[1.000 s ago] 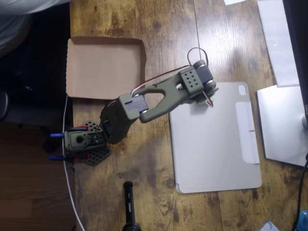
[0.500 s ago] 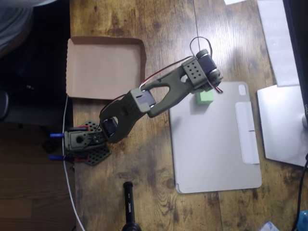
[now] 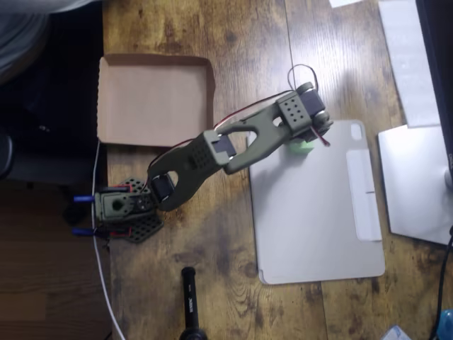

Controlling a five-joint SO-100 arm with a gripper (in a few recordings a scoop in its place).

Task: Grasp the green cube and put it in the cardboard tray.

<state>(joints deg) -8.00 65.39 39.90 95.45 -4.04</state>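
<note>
The green cube (image 3: 304,146) lies on the top left corner of the grey tablet cover (image 3: 318,212); just a thin strip of it shows below the arm's wrist. My gripper (image 3: 308,131) hangs right over the cube. The olive-green wrist head hides its fingers, which are partly open and still opening, so I cannot tell whether they touch the cube. The cardboard tray (image 3: 145,106) lies at the upper left of the table with nothing in it, well away from the gripper.
The arm's base (image 3: 120,209) is clamped at the table's left edge, below the tray. A black cylinder (image 3: 190,301) lies at the bottom edge. White sheets and a grey slab (image 3: 414,177) sit at the right.
The arm has stretched farther right, and the wrist head has come over the cube. Half a second ago most of the cube showed; now only a strip does.
</note>
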